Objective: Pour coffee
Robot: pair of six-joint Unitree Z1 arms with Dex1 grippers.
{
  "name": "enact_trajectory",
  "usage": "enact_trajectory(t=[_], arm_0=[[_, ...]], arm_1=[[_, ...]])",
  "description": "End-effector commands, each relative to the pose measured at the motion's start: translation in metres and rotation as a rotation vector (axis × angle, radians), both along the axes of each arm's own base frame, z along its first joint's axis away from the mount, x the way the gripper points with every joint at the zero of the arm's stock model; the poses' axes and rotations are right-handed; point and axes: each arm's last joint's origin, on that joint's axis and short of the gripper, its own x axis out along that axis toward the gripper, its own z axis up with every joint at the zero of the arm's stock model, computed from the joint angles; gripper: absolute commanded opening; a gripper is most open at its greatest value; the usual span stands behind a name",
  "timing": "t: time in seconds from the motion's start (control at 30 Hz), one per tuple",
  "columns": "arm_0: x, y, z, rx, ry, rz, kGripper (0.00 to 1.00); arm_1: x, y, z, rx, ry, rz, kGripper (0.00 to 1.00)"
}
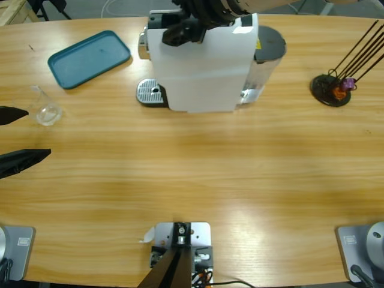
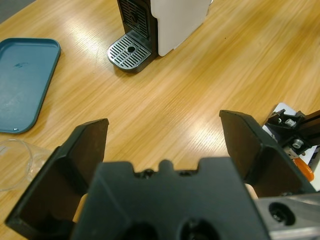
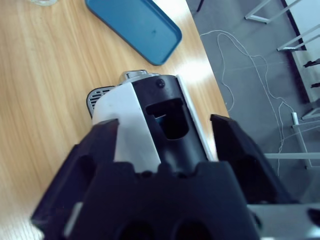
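**White coffee machine at the far edge, glass cup near the left hand**

A white coffee machine is seen at the back of the wooden tabletop, its drip grate bare. The right hand is held above the machine, jaws apart. The left hand is spread wide, empty, just beside a clear glass cup. A teal tray lies nearby.

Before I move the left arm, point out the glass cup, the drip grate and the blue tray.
glass cup (image 1: 48,112): high view, on its clear base.
drip grate (image 2: 129,51): left wrist view, on the slotted metal by the centre hole.
blue tray (image 1: 90,57): high view, on its bare flat floor.
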Motion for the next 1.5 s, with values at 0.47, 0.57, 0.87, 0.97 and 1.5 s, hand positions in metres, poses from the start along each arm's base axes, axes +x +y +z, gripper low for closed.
enact_trajectory(t=[0.47, 0.57, 0.87, 0.97, 1.5], arm_0=[[0.005, -0.005, 0.008, -0.010, -0.008, 0.016, 0.964], [0.005, -0.005, 0.011, -0.018, -0.010, 0.010, 0.964], [0.004, -0.004, 0.019, -0.017, -0.005, 0.007, 0.964], [0.002, -0.001, 0.020, -0.012, -0.003, 0.005, 0.964], [-0.003, 0.004, 0.017, -0.005, 0.007, 0.004, 0.964]], arm_1=[[-0.122, -0.098, 0.012, 0.486, 0.482, -0.345, 0.000], [-0.117, -0.106, 0.016, 0.617, 0.437, -0.563, 0.000], [-0.034, -0.057, 0.007, 0.986, 0.335, -0.869, 0.000], [-0.021, -0.046, 0.007, 1.069, 0.362, -0.894, 0.000], [-0.018, -0.002, 0.021, 1.186, 0.438, -0.816, 0.000]])
